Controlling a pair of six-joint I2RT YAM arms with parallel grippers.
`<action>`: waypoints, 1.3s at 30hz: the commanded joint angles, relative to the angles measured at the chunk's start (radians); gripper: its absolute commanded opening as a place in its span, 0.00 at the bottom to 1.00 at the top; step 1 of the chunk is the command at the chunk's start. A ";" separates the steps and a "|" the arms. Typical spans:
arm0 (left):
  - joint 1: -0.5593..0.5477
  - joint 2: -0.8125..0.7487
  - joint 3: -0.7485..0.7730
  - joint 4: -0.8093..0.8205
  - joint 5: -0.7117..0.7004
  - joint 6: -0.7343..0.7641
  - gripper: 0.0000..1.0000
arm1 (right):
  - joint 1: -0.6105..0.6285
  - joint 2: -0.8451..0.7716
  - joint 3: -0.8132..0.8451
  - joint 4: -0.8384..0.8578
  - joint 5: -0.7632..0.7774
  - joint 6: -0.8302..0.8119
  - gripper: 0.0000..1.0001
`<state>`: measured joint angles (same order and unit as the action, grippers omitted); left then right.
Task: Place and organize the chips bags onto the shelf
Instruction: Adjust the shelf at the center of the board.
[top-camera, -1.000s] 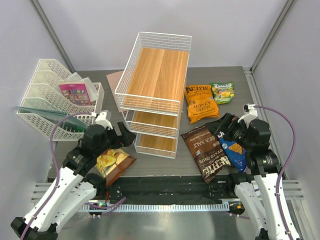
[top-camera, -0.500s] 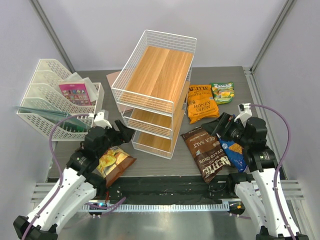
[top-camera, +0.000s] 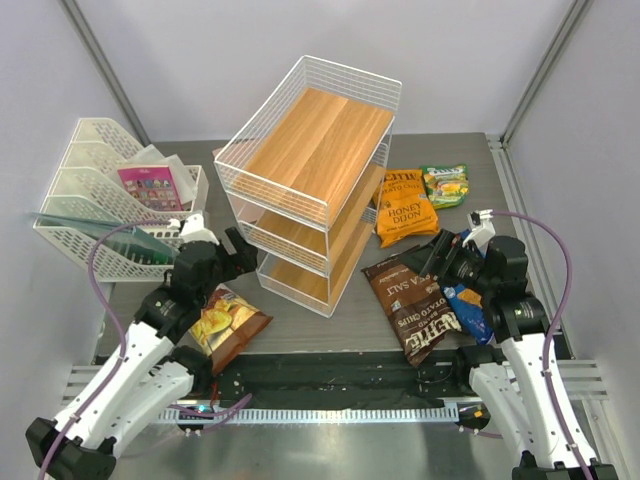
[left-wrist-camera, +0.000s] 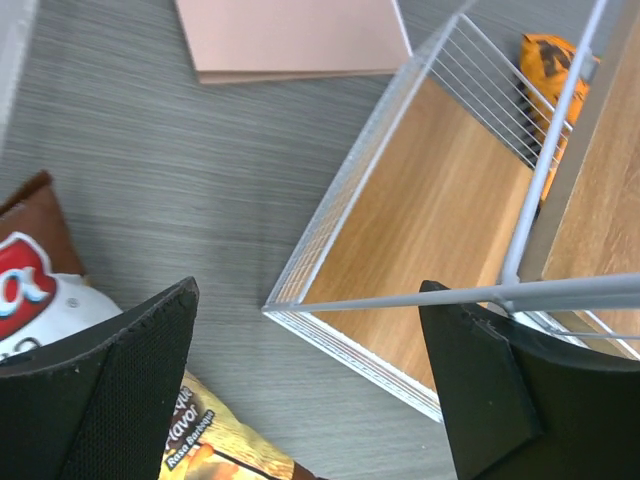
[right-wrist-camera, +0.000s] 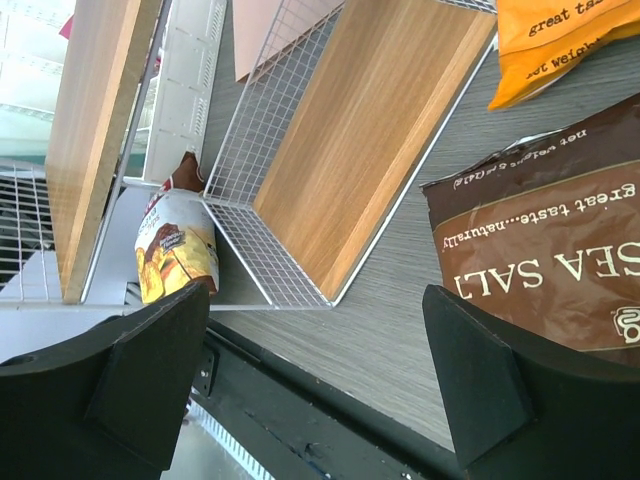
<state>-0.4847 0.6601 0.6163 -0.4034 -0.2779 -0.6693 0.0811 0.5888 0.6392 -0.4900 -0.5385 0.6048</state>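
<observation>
left gripper (left-wrist-camera: 310, 345) and right gripper (right-wrist-camera: 315, 350) both gape empty; the shelf (top-camera: 310, 160) stands upright, turned at an angle, near the honey dijon bag (top-camera: 405, 207).

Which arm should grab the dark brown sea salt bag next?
Right. The right claw, open, hangs well above the Sea Salt bag; the left claw is across the shelf, beside the brown-white bag.

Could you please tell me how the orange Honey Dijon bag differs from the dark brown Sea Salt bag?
The Honey Dijon bag is orange; the Sea Salt bag is dark brown. Sea Salt looks larger than Honey Dijon. Honey Dijon lies farther back, Sea Salt nearer the front. Both lie flat, right of the shelf.
</observation>
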 joint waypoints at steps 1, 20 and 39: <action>0.006 0.035 0.106 0.002 -0.161 0.042 0.93 | 0.002 -0.017 -0.004 0.047 -0.026 0.013 0.93; 0.029 -0.025 0.330 -0.228 -0.023 0.023 0.96 | 0.002 -0.021 -0.032 0.057 -0.031 0.007 0.93; -0.164 0.119 0.549 -0.222 0.240 0.059 0.90 | 0.003 0.091 0.004 0.102 -0.012 -0.010 0.93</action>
<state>-0.5629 0.7433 1.0973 -0.6693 -0.0387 -0.6445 0.0811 0.6765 0.6060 -0.4366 -0.5491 0.6014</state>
